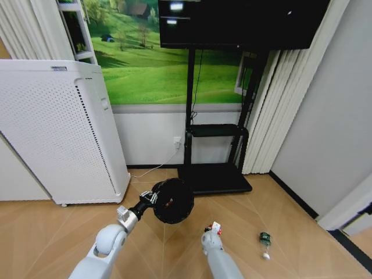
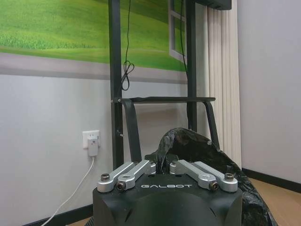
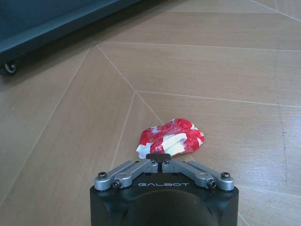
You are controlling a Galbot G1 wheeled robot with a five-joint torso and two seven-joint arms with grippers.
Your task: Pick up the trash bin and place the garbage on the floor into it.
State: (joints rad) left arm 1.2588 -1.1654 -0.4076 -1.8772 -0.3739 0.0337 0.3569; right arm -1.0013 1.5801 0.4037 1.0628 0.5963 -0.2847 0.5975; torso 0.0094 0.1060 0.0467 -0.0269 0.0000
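Observation:
My left gripper (image 1: 150, 199) is shut on the rim of the trash bin (image 1: 173, 201), a round black basket held tilted above the floor (image 1: 279, 203). In the left wrist view the fingertips (image 2: 162, 165) pinch the bin's crinkled black liner (image 2: 188, 146). My right gripper (image 1: 213, 230) is lower and to the right of the bin, shut and empty by a crumpled red-and-white scrap of garbage (image 1: 216, 226). The right wrist view has that scrap (image 3: 171, 137) at the closed fingertips (image 3: 160, 157), on the wood floor (image 3: 211, 70). A small green bottle (image 1: 265, 239) lies on the floor further right.
A tall white perforated air purifier (image 1: 58, 133) stands at the left. A black TV stand (image 1: 214, 174) with a flat base sits against the wall behind the bin, and a white cable (image 1: 152, 170) runs from a wall socket. Curtains (image 1: 279, 110) and a grey wall bound the right.

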